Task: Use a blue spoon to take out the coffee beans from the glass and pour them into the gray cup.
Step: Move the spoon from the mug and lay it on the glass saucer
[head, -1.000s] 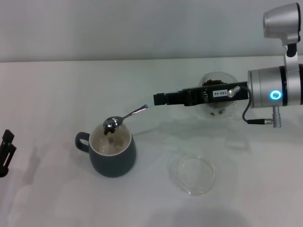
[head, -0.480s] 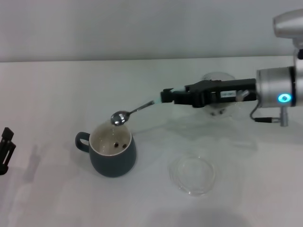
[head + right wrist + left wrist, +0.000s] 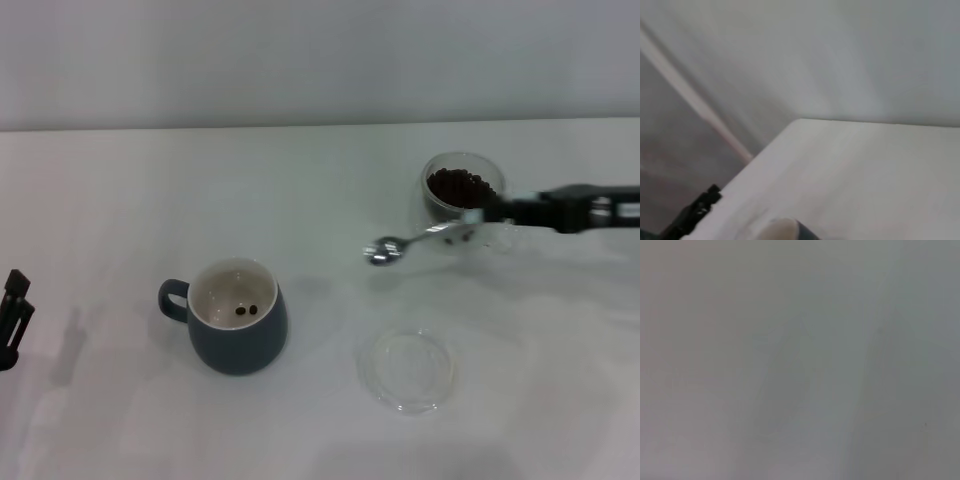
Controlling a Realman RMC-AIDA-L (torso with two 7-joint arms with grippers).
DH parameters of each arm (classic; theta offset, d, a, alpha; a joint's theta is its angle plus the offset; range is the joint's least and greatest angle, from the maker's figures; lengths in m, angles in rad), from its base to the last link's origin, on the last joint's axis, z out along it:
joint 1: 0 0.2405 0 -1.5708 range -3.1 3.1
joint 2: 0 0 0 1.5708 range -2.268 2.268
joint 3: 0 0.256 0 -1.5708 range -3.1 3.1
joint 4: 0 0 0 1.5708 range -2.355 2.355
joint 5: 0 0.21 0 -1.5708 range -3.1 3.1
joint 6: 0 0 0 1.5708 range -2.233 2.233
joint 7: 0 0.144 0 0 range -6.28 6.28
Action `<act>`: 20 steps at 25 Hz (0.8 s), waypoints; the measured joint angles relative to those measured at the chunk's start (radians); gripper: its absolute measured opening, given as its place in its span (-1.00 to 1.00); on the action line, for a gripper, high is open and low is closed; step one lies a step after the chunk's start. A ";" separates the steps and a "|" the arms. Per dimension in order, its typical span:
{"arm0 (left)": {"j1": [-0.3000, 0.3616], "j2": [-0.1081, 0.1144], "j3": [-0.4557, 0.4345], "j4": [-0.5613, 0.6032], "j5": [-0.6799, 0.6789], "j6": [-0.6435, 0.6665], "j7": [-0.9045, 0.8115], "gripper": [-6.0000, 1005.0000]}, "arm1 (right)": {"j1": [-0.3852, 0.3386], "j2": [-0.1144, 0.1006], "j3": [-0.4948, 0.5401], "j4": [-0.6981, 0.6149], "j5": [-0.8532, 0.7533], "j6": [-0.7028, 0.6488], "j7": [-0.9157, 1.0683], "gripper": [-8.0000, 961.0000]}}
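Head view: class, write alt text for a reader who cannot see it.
The right gripper holds the blue spoon beside the glass of coffee beans. Two beans lie in the gray cup; the left gripper is parked.

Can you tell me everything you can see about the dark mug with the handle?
The gray cup is a rounded dark blue-gray mug, ceramic by its look, with a cream-white inside and a loop handle on the side toward the robot's left. It stands upright on the white table, mouth open to the top. Two coffee beans lie on its bottom. Nothing else touches it: the blue spoon and the glass are off toward the robot's right.
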 joint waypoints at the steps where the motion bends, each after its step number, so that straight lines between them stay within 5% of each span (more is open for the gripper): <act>1: 0.000 0.000 0.000 0.000 0.000 0.000 0.000 0.40 | -0.018 -0.011 0.007 0.001 -0.003 -0.003 0.000 -0.67; 7: 0.002 0.000 0.000 0.002 0.000 0.001 -0.001 0.40 | -0.081 -0.050 0.014 0.003 -0.055 -0.074 0.001 -0.67; 20: -0.001 -0.001 0.001 0.004 0.000 0.002 -0.003 0.40 | -0.040 -0.017 0.009 0.027 -0.150 -0.091 0.016 -0.67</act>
